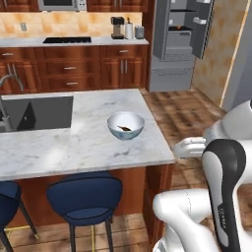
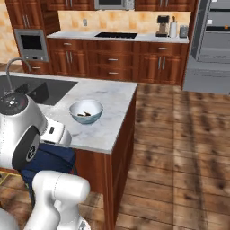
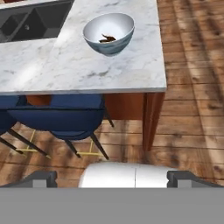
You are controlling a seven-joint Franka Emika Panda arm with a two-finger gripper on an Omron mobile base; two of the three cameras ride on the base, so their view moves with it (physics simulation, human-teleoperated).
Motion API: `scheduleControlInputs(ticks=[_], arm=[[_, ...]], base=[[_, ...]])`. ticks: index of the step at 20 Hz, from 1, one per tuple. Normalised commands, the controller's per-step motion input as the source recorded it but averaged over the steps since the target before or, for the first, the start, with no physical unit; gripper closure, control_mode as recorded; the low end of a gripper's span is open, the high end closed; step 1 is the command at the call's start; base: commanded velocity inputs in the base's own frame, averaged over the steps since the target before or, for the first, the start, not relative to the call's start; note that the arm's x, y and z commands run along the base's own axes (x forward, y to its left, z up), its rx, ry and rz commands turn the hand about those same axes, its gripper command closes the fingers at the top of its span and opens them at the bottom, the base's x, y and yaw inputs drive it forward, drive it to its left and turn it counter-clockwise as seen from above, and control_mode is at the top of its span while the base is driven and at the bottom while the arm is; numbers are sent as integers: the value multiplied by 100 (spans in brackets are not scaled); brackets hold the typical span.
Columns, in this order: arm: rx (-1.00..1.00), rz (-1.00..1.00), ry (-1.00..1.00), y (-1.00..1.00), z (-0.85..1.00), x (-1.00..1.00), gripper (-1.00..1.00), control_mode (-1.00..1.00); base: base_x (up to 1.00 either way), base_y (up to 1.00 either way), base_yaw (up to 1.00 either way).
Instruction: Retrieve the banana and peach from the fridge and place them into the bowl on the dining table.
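A: Where do the fruits stand now?

B: The banana [image 3: 106,39] lies inside the bowl [image 3: 94,27], a small dark curved shape on the bottom. The bowl sits on the dining table [image 1: 88,142], near its right end and well apart from the sink [image 1: 39,112]. The peach cannot be made out with certainty. The fridge [image 1: 179,44] is far behind, at the right, with its doors open, and there is something small and orange on a shelf, too small to name.

A: And the gripper [image 3: 113,177]?

B: In the hand view its two dark fingertips [image 3: 41,177] stand wide apart at the bottom edge, and nothing is between them. It looks down over the near edge of the table and the blue stool [image 3: 57,116].

A: So the peach is the next thing to fetch?

B: Probably, yes. One fruit seems delivered and one is left. A peach is light but soft, and its round skin may slip. The fingers should close across its widest middle, with gentle force, so it is not bruised or squeezed out. It should be lowered into the bowl beside the banana, not dropped, because the bowl looks thin and glossy.
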Motion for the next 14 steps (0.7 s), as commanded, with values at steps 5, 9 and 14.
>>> scheduleControlInputs(ticks=[5, 9, 14], arm=[[0, 0, 0, 0, 0, 0, -100, 100], [0, 0, 0, 0, 0, 0, -100, 100], [0, 0, 0, 0, 0, 0, -100, 100]], base=[[-22, -97, -21], [0, -100, -20], [18, -100, -18]])
